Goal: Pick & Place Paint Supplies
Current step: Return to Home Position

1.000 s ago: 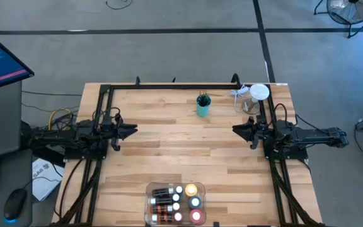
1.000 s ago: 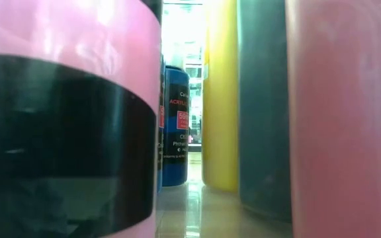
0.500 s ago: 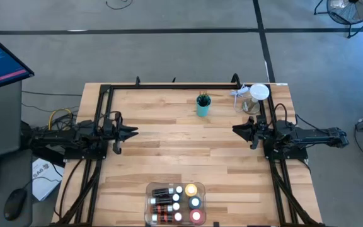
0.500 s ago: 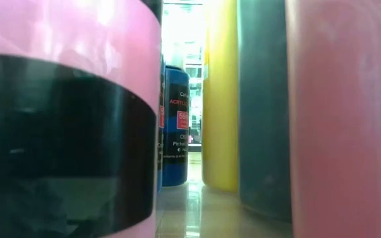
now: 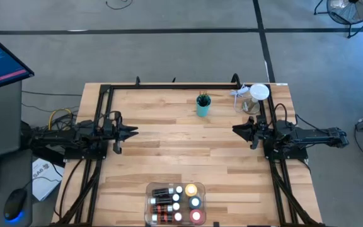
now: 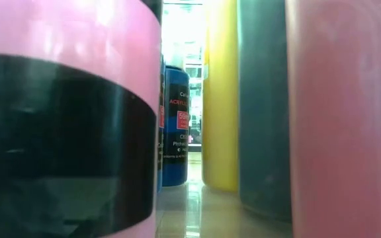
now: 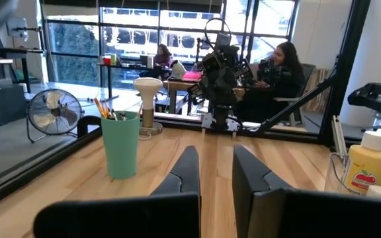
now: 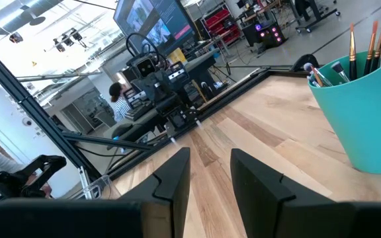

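Paint bottles and tubes stand packed in a clear tray at the table's near edge. The low view shows them from very close: a pink one with a black band, a blue tube and a yellow bottle. Brushes stick up out of a teal cup near the far edge. My left gripper hovers shut at the left side and points level toward the right. My right gripper hovers at the right side, facing it, narrowly open and holding nothing.
A black frame rail runs along the far edge. A white-topped stand sits at the far right corner. Bare wood lies between the two grippers. People sit at desks beyond the table.
My left gripper has rolled a little about its own pointing line without leaving its place. Nothing on the table has moved.
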`<act>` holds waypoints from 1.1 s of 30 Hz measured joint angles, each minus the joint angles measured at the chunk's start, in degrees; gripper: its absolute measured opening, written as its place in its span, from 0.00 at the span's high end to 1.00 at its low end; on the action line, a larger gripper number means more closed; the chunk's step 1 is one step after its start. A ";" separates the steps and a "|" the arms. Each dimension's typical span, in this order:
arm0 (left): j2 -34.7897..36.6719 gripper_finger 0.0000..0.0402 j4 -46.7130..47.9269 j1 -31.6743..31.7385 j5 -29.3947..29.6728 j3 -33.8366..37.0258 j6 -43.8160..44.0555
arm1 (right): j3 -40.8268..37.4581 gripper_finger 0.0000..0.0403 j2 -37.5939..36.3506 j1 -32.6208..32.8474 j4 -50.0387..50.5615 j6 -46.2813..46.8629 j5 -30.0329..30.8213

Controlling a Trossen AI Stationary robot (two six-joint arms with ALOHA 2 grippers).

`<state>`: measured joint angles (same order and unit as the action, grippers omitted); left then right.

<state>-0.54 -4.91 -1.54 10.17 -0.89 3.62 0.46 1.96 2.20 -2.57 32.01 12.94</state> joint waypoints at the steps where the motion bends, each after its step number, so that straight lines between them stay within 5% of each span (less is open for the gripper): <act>1: 0.00 0.99 -0.04 0.02 -0.02 0.00 0.00 | 0.01 0.74 0.01 0.01 0.00 0.00 0.01; 33: 0.00 1.00 -1.22 0.00 0.07 0.00 0.07 | 0.00 0.74 0.00 0.01 0.00 0.00 -0.01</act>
<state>-0.54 -6.13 -1.54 10.24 -0.89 3.68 0.47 1.96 2.22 -2.57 32.01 12.93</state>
